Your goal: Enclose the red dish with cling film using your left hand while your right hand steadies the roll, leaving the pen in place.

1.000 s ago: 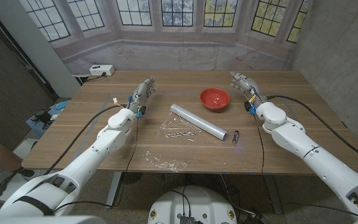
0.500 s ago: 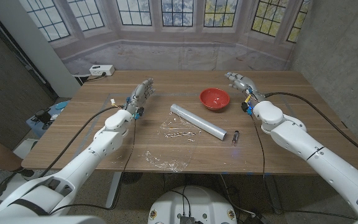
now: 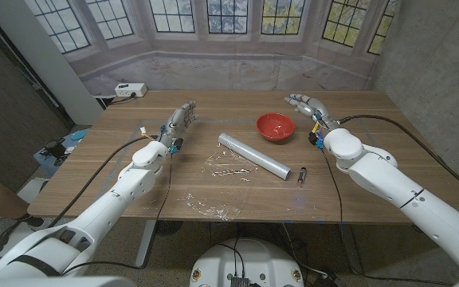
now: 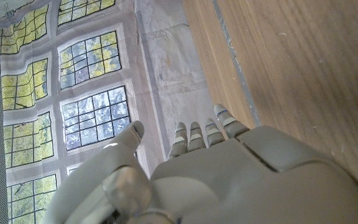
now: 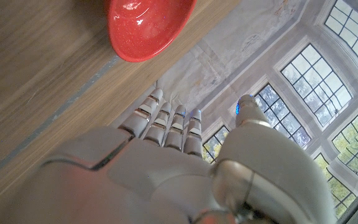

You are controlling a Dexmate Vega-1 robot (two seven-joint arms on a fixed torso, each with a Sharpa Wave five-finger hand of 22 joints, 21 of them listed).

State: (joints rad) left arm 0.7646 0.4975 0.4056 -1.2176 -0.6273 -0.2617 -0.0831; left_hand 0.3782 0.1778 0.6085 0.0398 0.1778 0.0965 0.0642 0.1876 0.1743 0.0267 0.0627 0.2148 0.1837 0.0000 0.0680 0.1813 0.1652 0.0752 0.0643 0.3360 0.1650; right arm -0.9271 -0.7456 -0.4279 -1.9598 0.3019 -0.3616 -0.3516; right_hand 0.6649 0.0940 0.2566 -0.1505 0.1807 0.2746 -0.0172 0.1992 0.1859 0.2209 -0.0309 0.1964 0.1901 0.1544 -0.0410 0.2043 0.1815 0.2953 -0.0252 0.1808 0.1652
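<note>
Head view gives us the whole wooden table (image 3: 213, 199): the red dish (image 3: 275, 126) sits toward the far right, the cling film roll (image 3: 254, 156) lies diagonally at the middle, and the dark pen (image 3: 301, 174) rests just beside the roll's near end. Crinkled scraps of film (image 3: 229, 168) lie beside the roll, and more scraps (image 3: 209, 207) lie near the front edge. Our left hand (image 3: 180, 121) is out on the left, well apart from the roll, fingers released and holding nothing. Our right hand (image 3: 307, 105) is just right of the dish, fingers extended and apart, grasping nothing.

Right wrist view adds the dish's glossy, rounded wall (image 5: 146, 28) beyond our straightened fingers (image 5: 166, 121).

Since a second ago, our right hand has swung leftward, closer to the dish; the left has barely shifted.
</note>
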